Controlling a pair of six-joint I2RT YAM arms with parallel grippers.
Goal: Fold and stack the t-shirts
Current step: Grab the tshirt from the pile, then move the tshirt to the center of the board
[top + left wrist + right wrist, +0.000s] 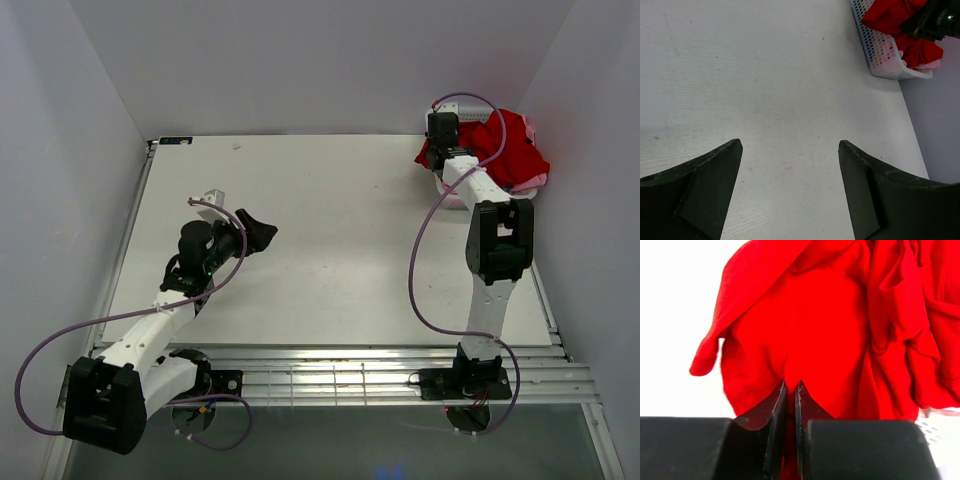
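Because the red t-shirt (830, 330) lay bunched on top of the heap in the white lattice basket (879, 50), at the far right corner of the surface (340, 230), it looked like the natural first pick. The right jaws were clenched on a fold of its cloth, their tips nearly meeting with red fabric pinched between them. A strip of pink t-shirt (931, 64) showed beneath it at the basket's rim, apparently next in turn. Nothing was spread out or folded yet, so the task seemed barely started. The left jaws stood released and wide apart, holding nothing. They hovered over bare surface well apart from the basket, probably placed there so the shirt could be drawn out and laid flat.
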